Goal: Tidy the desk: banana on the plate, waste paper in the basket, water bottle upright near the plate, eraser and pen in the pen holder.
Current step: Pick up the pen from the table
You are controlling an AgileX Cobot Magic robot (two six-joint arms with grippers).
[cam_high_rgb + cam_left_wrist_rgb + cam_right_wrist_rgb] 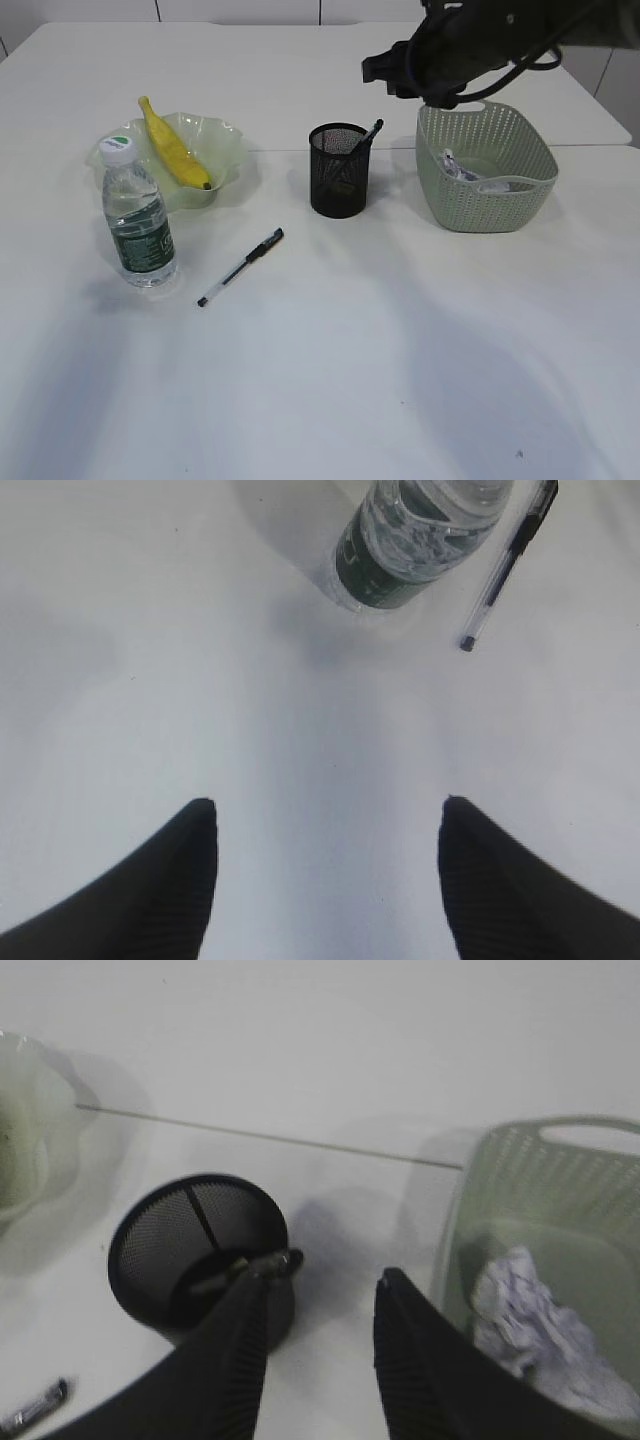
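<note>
Black pen holder (198, 1258) beside right gripper (325, 1295)

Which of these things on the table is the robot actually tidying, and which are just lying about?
Part of the job:
banana in the plate
water bottle, upright
pen on the desk
pen holder, a pen already inside
basket with waste paper
eraser: not visible

Just lying about:
nothing that shows
</note>
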